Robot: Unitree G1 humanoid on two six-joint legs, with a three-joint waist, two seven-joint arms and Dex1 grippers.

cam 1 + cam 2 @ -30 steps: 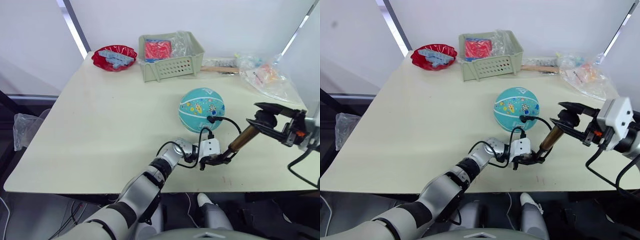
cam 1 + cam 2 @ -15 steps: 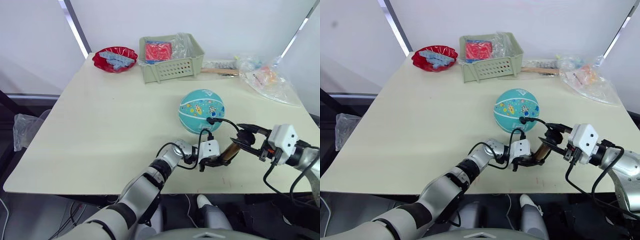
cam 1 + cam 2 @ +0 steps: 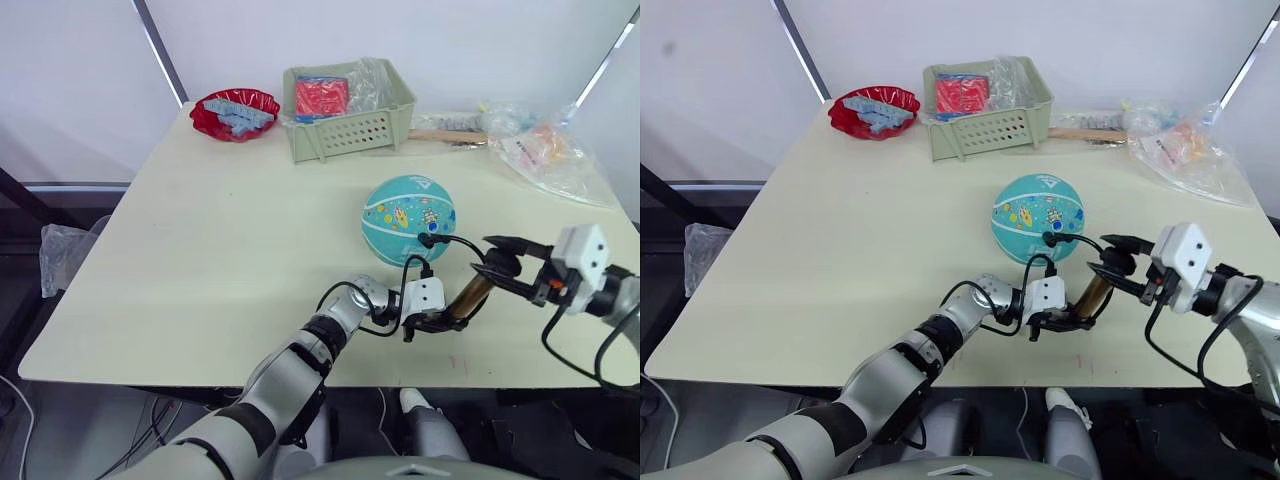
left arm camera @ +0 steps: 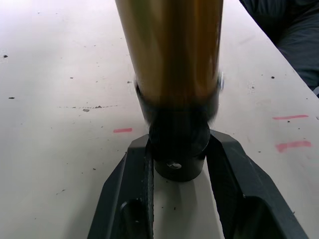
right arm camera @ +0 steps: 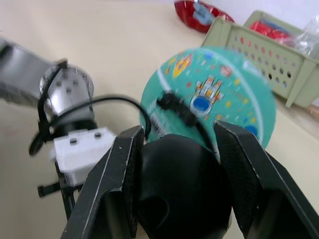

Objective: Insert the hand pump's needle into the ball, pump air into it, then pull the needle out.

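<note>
One ball (image 3: 408, 219), one hand pump (image 3: 468, 298), one green basket (image 3: 347, 130), one red bowl (image 3: 235, 112), two hands, left (image 3: 440, 322) and right (image 3: 497, 264), one counter (image 3: 220, 230)

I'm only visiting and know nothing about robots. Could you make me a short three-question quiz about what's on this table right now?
1. True or false: the hose from the pump reaches the ball.
2. Which gripper holds the pump's black base: (a) the left gripper, (b) the right gripper?
3. What colour is the dish at the table's far corner beside the basket?

Key
1. True: its black end fitting sits on the ball's near side.
2. (a); the right gripper's fingers sit either side of the black handle.
3. Red.
</note>
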